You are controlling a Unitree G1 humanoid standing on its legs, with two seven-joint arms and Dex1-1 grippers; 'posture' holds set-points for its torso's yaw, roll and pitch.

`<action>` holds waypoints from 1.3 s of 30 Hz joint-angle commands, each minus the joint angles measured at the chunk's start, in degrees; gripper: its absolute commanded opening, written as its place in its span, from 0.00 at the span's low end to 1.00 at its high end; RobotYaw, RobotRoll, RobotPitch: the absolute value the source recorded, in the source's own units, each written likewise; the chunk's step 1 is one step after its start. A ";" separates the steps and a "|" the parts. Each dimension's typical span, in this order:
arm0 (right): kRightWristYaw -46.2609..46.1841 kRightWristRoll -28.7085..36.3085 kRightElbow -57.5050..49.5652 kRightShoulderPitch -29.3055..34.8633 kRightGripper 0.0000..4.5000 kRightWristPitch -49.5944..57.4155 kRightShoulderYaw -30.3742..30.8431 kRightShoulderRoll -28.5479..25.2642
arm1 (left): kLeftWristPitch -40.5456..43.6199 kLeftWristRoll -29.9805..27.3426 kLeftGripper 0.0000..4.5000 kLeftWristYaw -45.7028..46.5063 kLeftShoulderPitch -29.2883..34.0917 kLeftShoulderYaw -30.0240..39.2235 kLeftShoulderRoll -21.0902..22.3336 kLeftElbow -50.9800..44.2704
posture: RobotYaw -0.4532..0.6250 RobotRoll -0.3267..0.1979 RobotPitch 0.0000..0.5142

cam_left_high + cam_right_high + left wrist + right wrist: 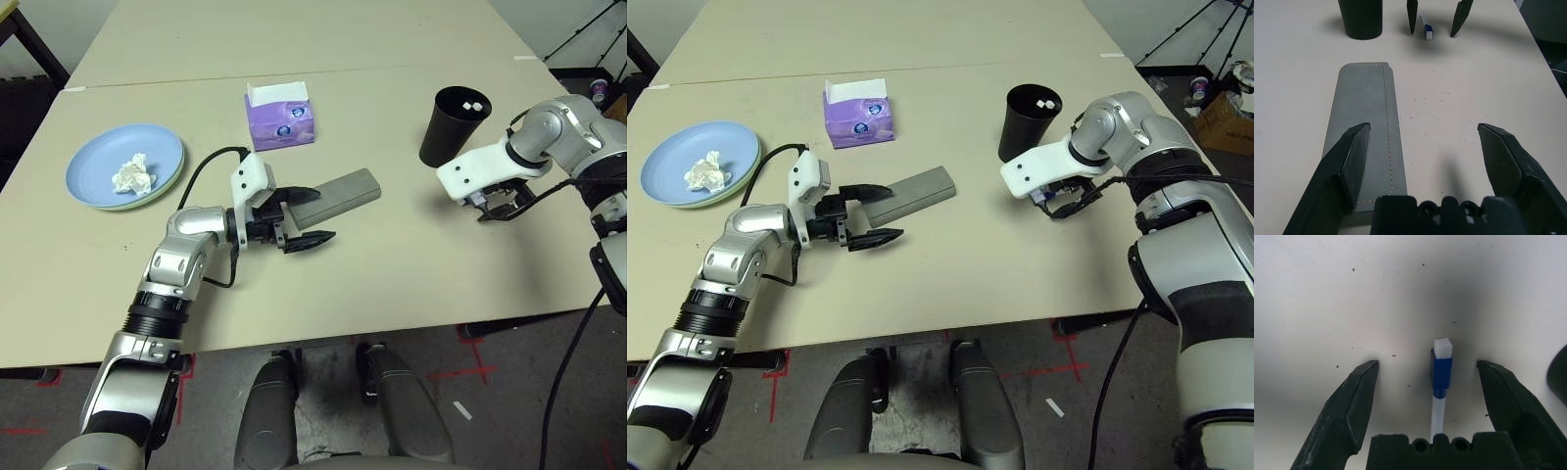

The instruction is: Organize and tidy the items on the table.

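Two tools gape: on the tabletop (411,245) mid-frame, the left tool (306,214) straddles the grey case (338,195)'s edge; right of frame, the right tool (1426,377) brackets the pen (1441,369). Off-centre closing could flick it away.

My black fingers (1354,401) flank a white pen (1438,396) (blue-capped); grey case (338,193), black cup (453,124), purple tissue box (280,121), beige table (411,264).

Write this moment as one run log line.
right tool: open over blue-capped white pen | left tool: open beside grey oblong case
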 commanded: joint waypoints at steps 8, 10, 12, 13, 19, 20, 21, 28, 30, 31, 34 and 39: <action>-1.09 -0.61 1.31 -0.31 0.13 -0.81 0.50 0.69 | 0.55 -0.67 1.00 0.29 1.04 -0.07 0.50 -1.75 | 0.39 0.62 0.48; -1.08 -0.55 1.29 -0.42 0.07 -0.87 0.42 0.81 | 0.52 -0.66 1.00 0.35 1.05 -0.08 0.49 -1.75 | 0.39 0.62 0.47; -0.87 -0.38 1.22 -0.55 0.07 -0.88 0.29 0.94 | 0.40 -0.63 1.00 0.37 0.94 -0.10 0.43 -1.56 | 0.39 0.62 0.47; -0.64 -0.15 1.14 -0.64 0.07 -0.86 0.12 1.00 | 0.33 -0.61 1.00 0.36 0.86 -0.10 0.41 -1.45 | 0.38 0.62 0.47; 4.14 4.69 0.28 -1.53 0.07 1.55 -3.49 1.22 | 0.03 -0.46 1.00 0.31 0.31 -0.18 0.25 -0.86 | 0.38 0.62 0.45; 6.69 6.87 -0.12 -1.61 0.07 3.54 -5.07 1.47 | -0.02 -0.43 1.00 0.29 0.20 -0.20 0.22 -0.75 | 0.38 0.62 0.45; 9.43 9.08 -0.74 -1.79 0.07 5.54 -6.57 1.67 | -0.09 -0.40 1.00 0.24 0.05 -0.23 0.20 -0.59 | 0.38 0.62 0.44; 13.44 32.38 -10.55 -1.76 0.07 23.90 -4.40 -1.02 | -0.56 -0.20 1.00 -0.08 -1.30 -0.42 -0.02 0.82 | 0.36 0.62 0.41; 13.44 37.72 -14.40 -1.12 0.07 28.63 -3.97 -2.35 | -0.70 -0.16 1.00 -0.11 -1.65 -0.49 -0.12 1.19 | 0.36 0.62 0.40; 13.44 40.22 -15.84 -0.89 0.07 31.48 -4.75 -2.63 | -0.86 -0.12 1.00 -0.16 -1.89 -0.53 -0.16 1.52 | 0.36 0.62 0.40; 13.44 45.50 -18.94 0.10 0.07 38.30 -8.42 -2.70 | -1.24 -0.09 1.00 -0.33 -2.43 -0.59 -0.24 2.23 | 0.36 0.62 0.39; 6.43 56.42 -28.39 7.05 0.07 52.28 -24.67 0.31 | -1.33 -0.13 1.00 -0.39 -2.38 -0.69 -0.29 2.02 | 0.35 0.62 0.37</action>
